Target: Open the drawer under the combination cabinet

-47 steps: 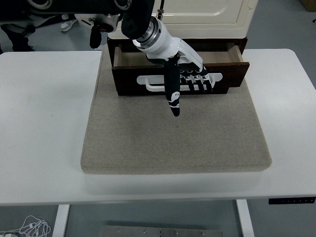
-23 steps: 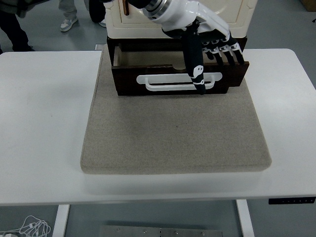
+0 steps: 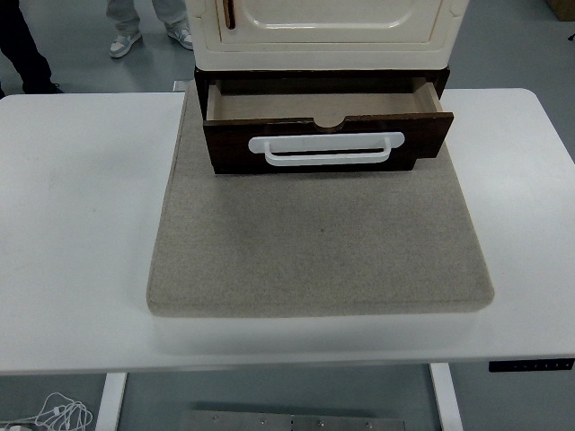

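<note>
So the dark wooden drawer (image 3: 328,139) with its white handle (image 3: 325,147) sits pulled partway out under the cream cabinet (image 3: 328,31), on a grey felt mat (image 3: 319,247). Neither robot hand shows, so can't tell their state.

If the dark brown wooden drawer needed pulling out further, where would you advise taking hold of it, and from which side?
Grip the white bar handle across the front of the dark brown wooden drawer, probably near its middle. It stands off the panel as a wide horizontal loop, so fingers could hook it from the table's near side and pull straight over the grey mat. The cream cabinet doesn't block access from above.
</note>
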Controlling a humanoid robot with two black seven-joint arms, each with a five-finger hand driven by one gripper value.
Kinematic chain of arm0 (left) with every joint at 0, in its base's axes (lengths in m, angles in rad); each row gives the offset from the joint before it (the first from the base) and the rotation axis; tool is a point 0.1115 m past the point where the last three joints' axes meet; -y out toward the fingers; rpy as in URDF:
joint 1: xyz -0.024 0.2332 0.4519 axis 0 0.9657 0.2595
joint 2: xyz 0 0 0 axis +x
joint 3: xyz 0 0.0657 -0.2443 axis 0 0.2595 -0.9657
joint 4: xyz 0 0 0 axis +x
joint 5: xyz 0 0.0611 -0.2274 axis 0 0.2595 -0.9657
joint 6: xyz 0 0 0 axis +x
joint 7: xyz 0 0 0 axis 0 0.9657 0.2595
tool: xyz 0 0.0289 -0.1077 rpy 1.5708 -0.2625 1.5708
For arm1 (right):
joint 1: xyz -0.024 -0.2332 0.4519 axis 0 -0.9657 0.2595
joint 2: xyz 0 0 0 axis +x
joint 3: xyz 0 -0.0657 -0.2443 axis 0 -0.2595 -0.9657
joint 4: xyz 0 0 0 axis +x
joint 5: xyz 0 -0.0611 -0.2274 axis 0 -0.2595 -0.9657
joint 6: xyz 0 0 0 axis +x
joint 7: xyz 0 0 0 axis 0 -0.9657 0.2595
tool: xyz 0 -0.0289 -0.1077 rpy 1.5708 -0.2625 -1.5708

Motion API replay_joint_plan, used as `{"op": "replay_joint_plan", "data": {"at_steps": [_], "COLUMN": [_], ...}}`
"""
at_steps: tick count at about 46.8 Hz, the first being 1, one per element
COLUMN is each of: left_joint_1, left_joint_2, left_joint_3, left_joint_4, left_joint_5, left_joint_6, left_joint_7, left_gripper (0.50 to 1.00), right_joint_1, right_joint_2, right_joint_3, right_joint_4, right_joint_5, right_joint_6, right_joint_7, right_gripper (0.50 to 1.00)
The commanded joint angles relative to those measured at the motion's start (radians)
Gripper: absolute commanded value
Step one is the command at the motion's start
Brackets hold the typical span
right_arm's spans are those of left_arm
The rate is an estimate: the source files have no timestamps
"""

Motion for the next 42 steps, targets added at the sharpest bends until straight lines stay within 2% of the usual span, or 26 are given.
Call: {"op": "replay_joint_plan", "data": {"at_steps": [1,7,13,20,28,35,42], "left_joint_1": [0.024,0.044,0.075,0.121,0.168,0.230,0.289], "left_joint_2": [-0.003,0.000,0.019,0.054,0.079,0.080,0.080], "left_joint_3": [-0.086,-0.177,-0.284,-0.365,-0.387,-0.387,-0.388], "left_joint_4": [0.080,0.170,0.261,0.311,0.393,0.443,0.486], "left_joint_5": [0.003,0.000,-0.015,-0.040,-0.118,-0.232,-0.281], "left_joint_6": [0.054,0.114,0.116,0.121,0.197,0.226,0.305], "left_joint_7": [0.007,-0.004,-0.006,-0.006,-0.006,-0.004,0.004], "left_gripper": [1.000,1.000,1.000,1.000,1.000,1.000,1.000], "right_joint_1": [0.000,0.000,0.000,0.000,0.000,0.000,0.000], "right_joint_2": [0.000,0.000,0.000,0.000,0.000,0.000,0.000], "right_joint_3": [0.000,0.000,0.000,0.000,0.000,0.000,0.000], "right_joint_4": [0.000,0.000,0.000,0.000,0.000,0.000,0.000], "right_joint_5": [0.000,0.000,0.000,0.000,0.000,0.000,0.000], "right_joint_6": [0.000,0.000,0.000,0.000,0.000,0.000,0.000], "right_joint_7": [0.000,0.000,0.000,0.000,0.000,0.000,0.000], "right_gripper": [0.926,0.926,0.926,0.926,0.926,0.926,0.926]}}
